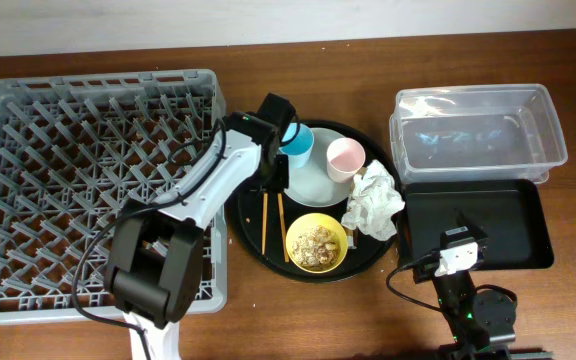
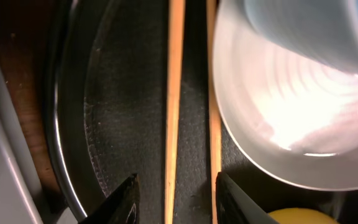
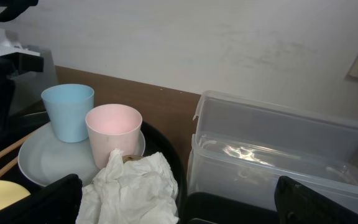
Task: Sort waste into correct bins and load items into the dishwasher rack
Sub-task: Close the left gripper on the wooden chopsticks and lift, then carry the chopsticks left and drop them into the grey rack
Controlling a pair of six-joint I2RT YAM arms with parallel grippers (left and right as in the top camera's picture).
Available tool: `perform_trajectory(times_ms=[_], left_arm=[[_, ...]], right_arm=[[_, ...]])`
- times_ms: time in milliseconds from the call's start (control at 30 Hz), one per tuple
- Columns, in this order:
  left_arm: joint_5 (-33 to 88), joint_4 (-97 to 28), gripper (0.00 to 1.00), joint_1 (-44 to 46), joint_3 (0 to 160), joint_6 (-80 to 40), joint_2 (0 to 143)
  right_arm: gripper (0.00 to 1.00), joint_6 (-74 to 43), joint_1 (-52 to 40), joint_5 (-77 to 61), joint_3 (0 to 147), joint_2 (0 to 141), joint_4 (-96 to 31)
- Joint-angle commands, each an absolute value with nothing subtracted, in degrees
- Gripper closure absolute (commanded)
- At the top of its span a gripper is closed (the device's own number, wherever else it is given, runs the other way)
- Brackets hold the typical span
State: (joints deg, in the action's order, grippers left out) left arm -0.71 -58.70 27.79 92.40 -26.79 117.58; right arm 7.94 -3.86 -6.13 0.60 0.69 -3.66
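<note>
On the round black tray lie the pair of wooden chopsticks, side by side. My left gripper hangs low over their far ends. In the left wrist view the gripper is open, its fingers straddling the chopsticks; the right stick touches the right finger. The blue cup and pink cup stand on the pale plate. Food scraps fill the yellow bowl. The white napkin lies at the tray's right edge, with a brown wrapper behind it. My right gripper is open and empty.
The grey dishwasher rack fills the left side, close to the round tray. The clear tub stands at the back right, with the shallow black tray in front of it. The right arm's base is at the front edge.
</note>
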Motion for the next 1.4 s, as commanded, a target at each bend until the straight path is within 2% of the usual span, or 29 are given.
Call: perform_trajectory(times_ms=[0,100,567,633,667,733,833,1067,1167,1233,1367], left_arm=[[-1.3,-58.6,0.64,27.3,91.7,-30.3,117.4],[-1.3,-58.4,0.67,27.3,91.7,-32.1,118.5],[-1.3,-57.5,0.68,27.3,91.7,-32.1,126.1],[-1.3,-57.5,0.75,27.3,91.7,-32.1,126.3],[-1.3,-57.5,0.83,27.3,91.7,-32.1,126.3],[-1.3,-57.5,0.92,27.3,91.7,-32.1,126.3],[-1.3,-57.7,0.99,27.3,91.9,-32.1,126.3],[-2.1,-66.8,1.00,27.2,105.5,-24.2,121.1],[-8.7,-74.4,1.00,25.7,112.5,-23.8,117.4],[-13.2,-78.6,1.00,23.6,113.8,-20.8,115.5],[-13.9,-82.1,1.00,19.4,113.1,-15.2,115.9]], right_arm=[[0.01,8.1,-4.1,-6.7,0.3,0.5,-3.9],[0.01,8.1,-4.1,-6.7,0.3,0.5,-3.9],[0.01,8.1,-4.1,-6.7,0.3,0.5,-3.9],[0.01,8.1,-4.1,-6.7,0.3,0.5,-3.9],[0.01,8.1,-4.1,-6.7,0.3,0.5,-3.9],[0.01,8.1,-4.1,-6.7,0.3,0.5,-3.9],[0.01,8.1,-4.1,-6.7,0.3,0.5,-3.9],[0.01,8.1,-4.1,-6.7,0.3,0.5,-3.9],[0.01,8.1,-4.1,-6.7,0.3,0.5,-3.9],[0.01,8.1,-4.1,-6.7,0.3,0.5,-3.9],[0.01,8.1,-4.1,-6.7,0.3,0.5,-3.9]])
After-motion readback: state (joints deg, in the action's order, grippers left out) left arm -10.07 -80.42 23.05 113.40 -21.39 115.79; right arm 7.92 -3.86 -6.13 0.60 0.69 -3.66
